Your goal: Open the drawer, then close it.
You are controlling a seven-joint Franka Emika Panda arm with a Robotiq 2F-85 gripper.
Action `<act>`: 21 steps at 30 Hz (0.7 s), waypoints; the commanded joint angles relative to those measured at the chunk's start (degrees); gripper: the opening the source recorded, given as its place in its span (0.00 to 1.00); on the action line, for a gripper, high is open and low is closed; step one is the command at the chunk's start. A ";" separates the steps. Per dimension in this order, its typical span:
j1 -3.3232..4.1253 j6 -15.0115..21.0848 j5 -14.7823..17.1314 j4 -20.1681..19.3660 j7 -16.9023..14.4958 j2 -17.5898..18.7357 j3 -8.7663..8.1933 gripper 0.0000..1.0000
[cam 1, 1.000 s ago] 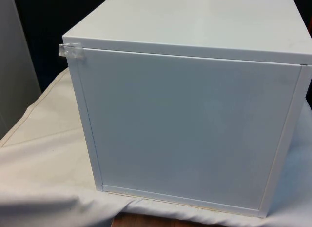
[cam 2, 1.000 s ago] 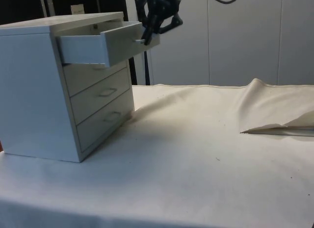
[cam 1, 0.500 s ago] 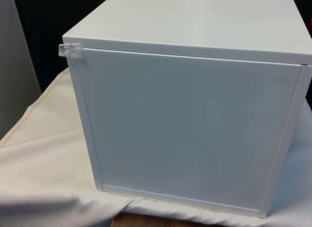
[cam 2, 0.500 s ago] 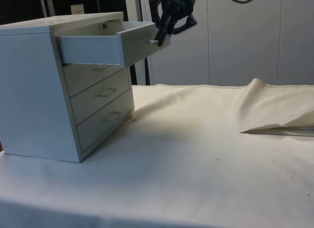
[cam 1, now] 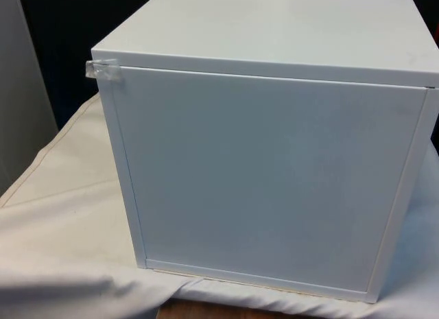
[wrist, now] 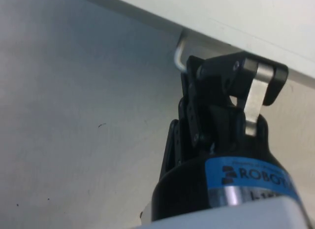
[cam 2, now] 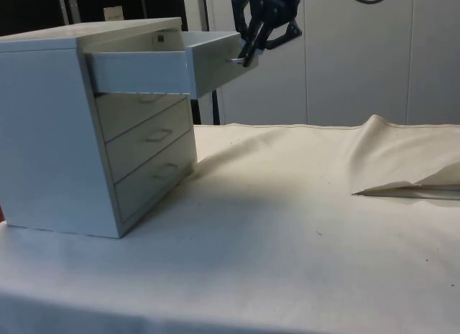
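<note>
Wrist view, gripper (wrist: 216, 76) label "ROBO", drawer handle (wrist: 179, 54)

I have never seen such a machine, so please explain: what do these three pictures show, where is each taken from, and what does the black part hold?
A robot arm works at a table under a white cloth. The side view shows a white chest of drawers with its top drawer pulled out. The arm's black pincer is shut on the drawer's metal handle. The front view looks at the chest's plain back. The wrist view, from a camera on the arm, looks past the pincer's fingers at the handle. The three lower drawers are closed.
</note>
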 commanded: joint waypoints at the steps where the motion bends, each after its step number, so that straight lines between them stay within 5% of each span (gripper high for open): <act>1: 0.00 0.00 0.00 0.00 -0.06 -0.06 0.00 0.00; 2: -1.03 -0.52 -0.63 -1.78 0.00 -2.12 0.57 0.00; 9: 0.06 0.00 0.00 -0.06 -0.06 -0.23 0.00 0.03; 10: -0.23 -0.23 -0.23 -0.52 0.11 -0.74 0.34 0.03; 21: 0.06 -0.11 -0.11 -0.17 0.23 -0.23 0.23 0.59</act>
